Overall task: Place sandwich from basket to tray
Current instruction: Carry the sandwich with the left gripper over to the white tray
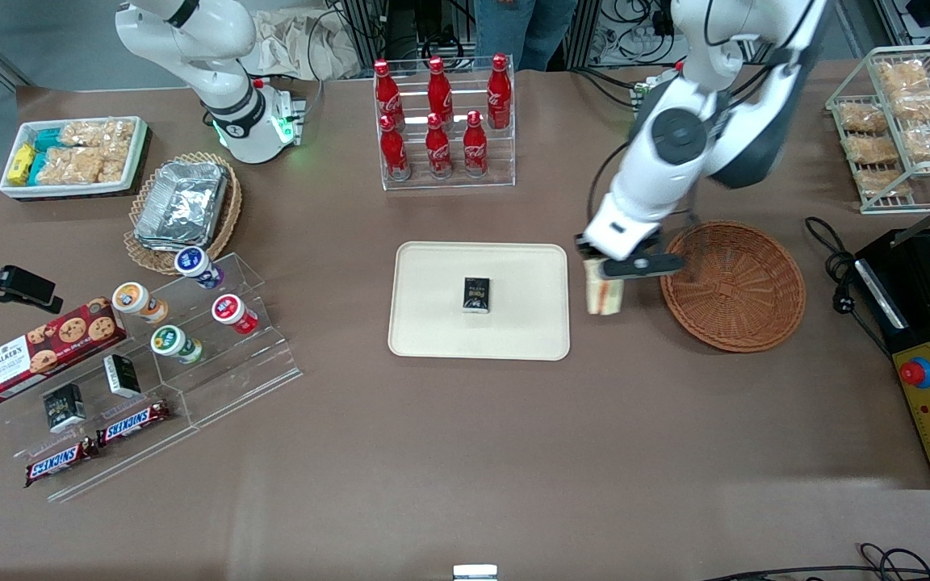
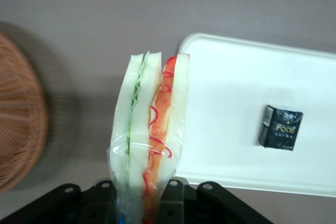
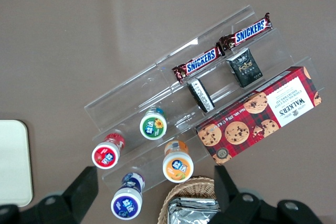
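My left gripper point(image 1: 606, 278) is shut on the sandwich point(image 1: 604, 295), a plastic-wrapped wedge of white bread with green, orange and red filling, seen close in the left wrist view point(image 2: 149, 129). It hangs above the bare table between the reddish-brown wicker basket point(image 1: 733, 286) and the cream tray point(image 1: 433, 323). The basket point(image 2: 18, 124) holds nothing. The tray point(image 2: 231, 108) lies beside the sandwich.
A small black box point(image 1: 476, 294) sits in the middle of the tray, also in the left wrist view point(image 2: 280, 127). A rack of red cola bottles point(image 1: 442, 121) stands farther from the front camera. A black appliance point(image 1: 929, 339) lies at the table's right edge in the front view.
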